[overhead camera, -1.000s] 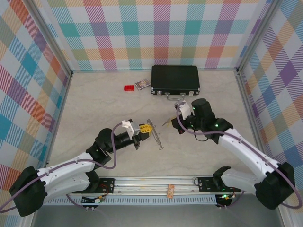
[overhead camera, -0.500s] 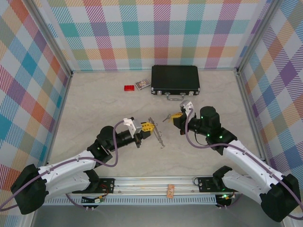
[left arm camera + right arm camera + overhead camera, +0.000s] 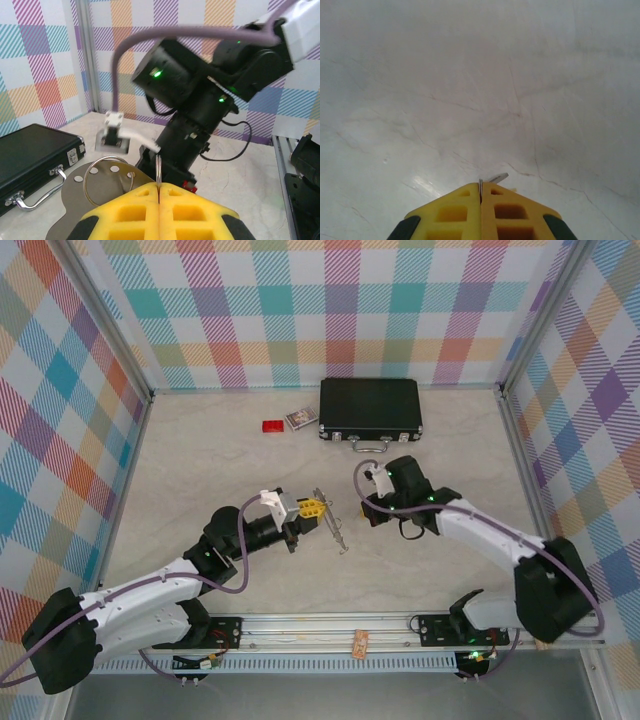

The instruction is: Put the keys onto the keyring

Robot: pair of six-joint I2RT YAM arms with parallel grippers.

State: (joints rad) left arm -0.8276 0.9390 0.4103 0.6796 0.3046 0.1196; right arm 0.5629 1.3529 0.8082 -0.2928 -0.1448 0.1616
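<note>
At table centre, left gripper (image 3: 311,507) is pinching keyring (image 3: 331,524); right gripper (image 3: 481,185) is clamping silver key (image 3: 497,177).

The keyring (image 3: 331,521) sits in the left gripper (image 3: 313,508), 1 key (image 3: 497,177) in the right gripper (image 3: 481,186) just right of it; the case (image 3: 370,408) lies behind both grippers.
</note>
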